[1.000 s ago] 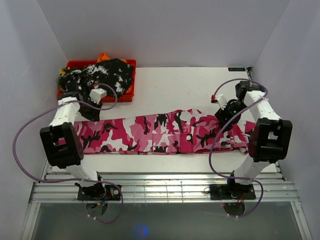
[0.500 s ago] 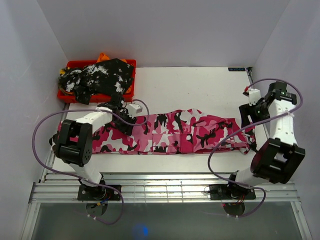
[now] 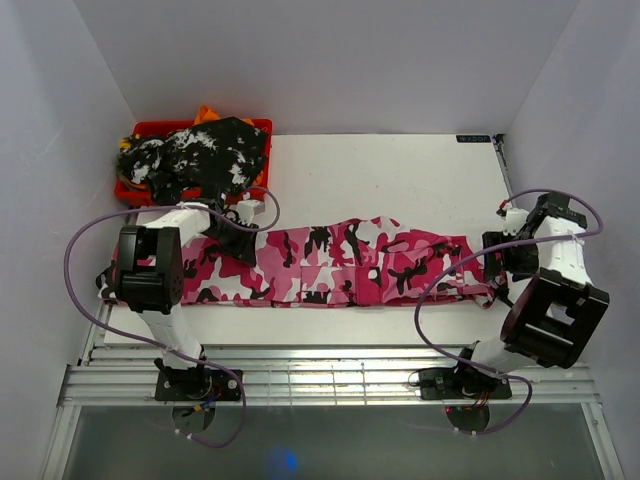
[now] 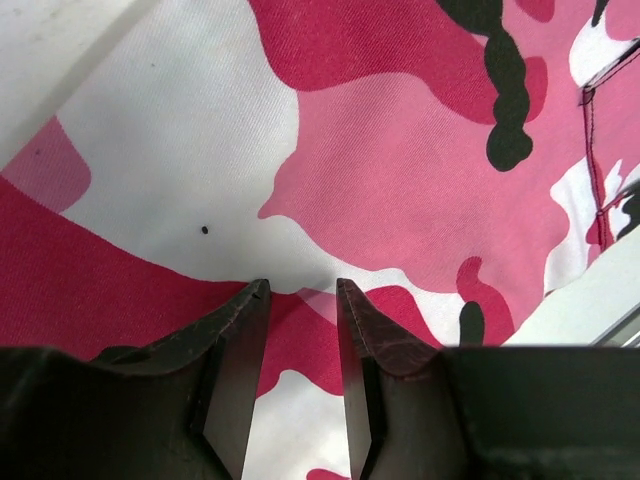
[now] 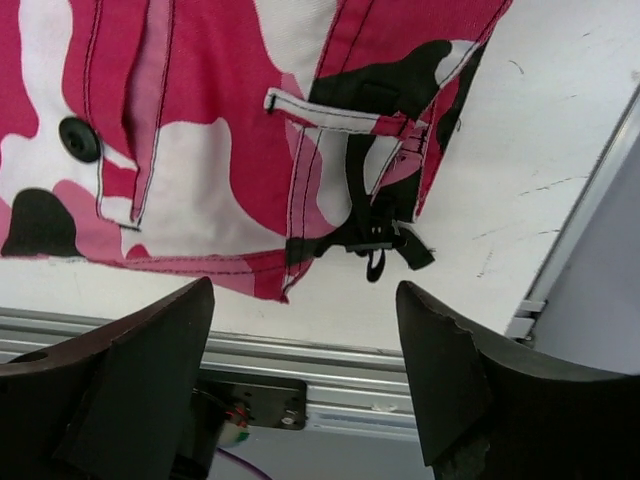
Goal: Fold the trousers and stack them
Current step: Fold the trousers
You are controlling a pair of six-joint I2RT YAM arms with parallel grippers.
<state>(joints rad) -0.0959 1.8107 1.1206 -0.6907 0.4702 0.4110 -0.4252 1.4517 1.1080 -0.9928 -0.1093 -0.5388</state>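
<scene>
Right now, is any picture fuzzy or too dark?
Top view: even light, just a faint blue glint at the bottom edge. Left wrist view: weave of the trousers crisp, left end effector dark. Right wrist view: stitching sharp, right end effector shadowed.

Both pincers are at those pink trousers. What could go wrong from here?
The left pincer is down at the flat trousers with a narrow gap; it may pinch only the top layer, giving a lopsided fold. The right pincer is wide open over the waist corner near the edge of the table; it may catch just the black strap or miss the cloth.
</scene>
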